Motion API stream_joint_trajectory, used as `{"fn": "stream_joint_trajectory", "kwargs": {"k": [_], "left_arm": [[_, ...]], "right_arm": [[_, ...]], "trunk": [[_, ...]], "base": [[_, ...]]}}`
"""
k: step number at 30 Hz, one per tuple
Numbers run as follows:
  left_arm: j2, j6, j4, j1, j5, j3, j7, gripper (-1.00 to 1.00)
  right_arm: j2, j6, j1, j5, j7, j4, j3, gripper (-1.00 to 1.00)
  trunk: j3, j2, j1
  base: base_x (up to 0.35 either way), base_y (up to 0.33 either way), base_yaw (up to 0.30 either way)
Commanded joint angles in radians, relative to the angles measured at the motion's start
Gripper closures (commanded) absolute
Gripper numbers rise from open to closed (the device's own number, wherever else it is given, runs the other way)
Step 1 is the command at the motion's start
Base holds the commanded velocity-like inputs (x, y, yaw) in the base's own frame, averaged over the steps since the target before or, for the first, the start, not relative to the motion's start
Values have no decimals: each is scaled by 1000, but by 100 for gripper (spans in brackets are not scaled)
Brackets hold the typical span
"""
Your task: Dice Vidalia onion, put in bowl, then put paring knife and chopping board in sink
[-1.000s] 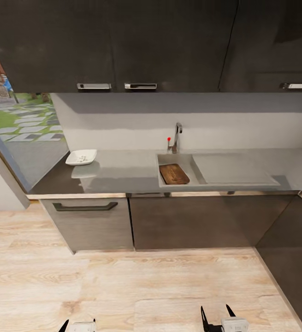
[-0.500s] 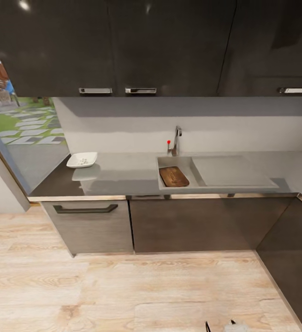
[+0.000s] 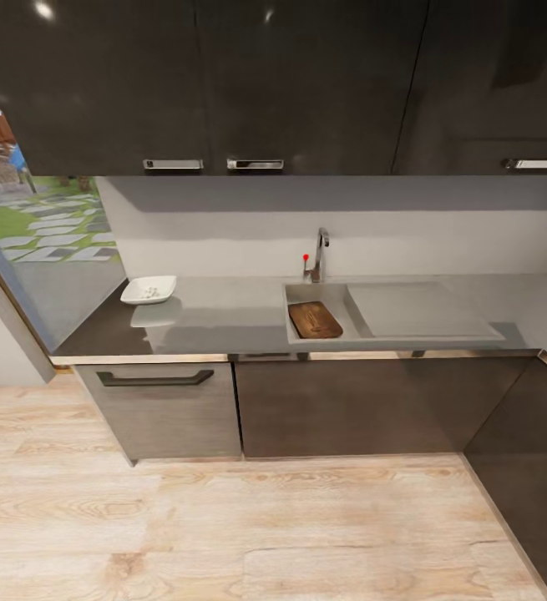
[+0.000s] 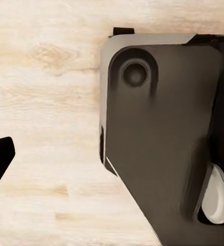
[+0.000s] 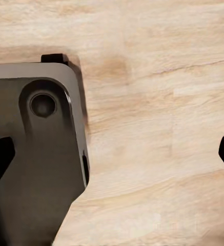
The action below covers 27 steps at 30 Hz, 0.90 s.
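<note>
The chopping board point(image 3: 315, 320) lies flat inside the sink point(image 3: 390, 334), beneath the curved tap point(image 3: 319, 250) with its red knob. At the far left of the countertop point(image 3: 223, 321) stands the white bowl point(image 3: 149, 290), holding small white bits. The paring knife and a whole Vidalia onion are out of view. My right gripper point(image 5: 117, 159) hangs open over the wooden floor, one black fingertip at each side of the right wrist view. My left gripper point(image 4: 112, 164) is also open and empty, with one fingertip point(image 4: 0, 161) showing beside my dark base.
Dark cabinet fronts point(image 3: 340, 405) run under the counter and turn a corner at the right point(image 3: 524, 451). Upper cabinets point(image 3: 256, 83) hang above. A window point(image 3: 31, 217) opens at the left. Light wooden floor point(image 3: 248, 526) lies between me and the counter.
The head camera has shifted, so the counter sits slightly lower in the view. Both grippers, seen at the head view's lower edge a second ago, have dropped out of it.
</note>
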Motion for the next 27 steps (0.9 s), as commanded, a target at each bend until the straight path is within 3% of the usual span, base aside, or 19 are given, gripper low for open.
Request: {"fn": "stream_joint_trajectory", "kwargs": {"k": [1, 4, 7, 14, 17, 21, 27], "left_arm": [[4, 5, 4, 0, 63, 2, -6, -100], [10, 16, 3, 2, 190, 20, 9, -100], [3, 19, 3, 3, 238, 24, 89, -100], [-5, 18, 1, 3, 251, 25, 139, -100], [-19, 12, -2, 3, 252, 26, 138, -100], [-22, 9, -2, 3, 250, 25, 137, -100], [-21, 9, -1, 3, 250, 24, 137, -100]], "right_arm": [[-1, 14, 2, -34, -3, -1, 9, -100], [-3, 32, 4, -64, -6, -3, 9, -100], [-2, 33, 5, -73, -7, -7, 10, -100], [11, 6, 5, -78, -3, -13, 9, -100], [30, -71, 5, -79, -2, -14, 8, -100], [36, -177, 5, -80, -2, -14, 8, -100], [37, -225, 5, -81, -2, -14, 8, -100]], "trunk": [[-2, -2, 1], [-2, -2, 1], [-2, -2, 1], [-2, -2, 1], [-2, -2, 1], [-2, -2, 1], [-2, -2, 1]], "base": [[0, 0, 0], [0, 0, 0], [0, 0, 0], [0, 0, 0], [0, 0, 0], [0, 0, 0], [0, 0, 0]]}}
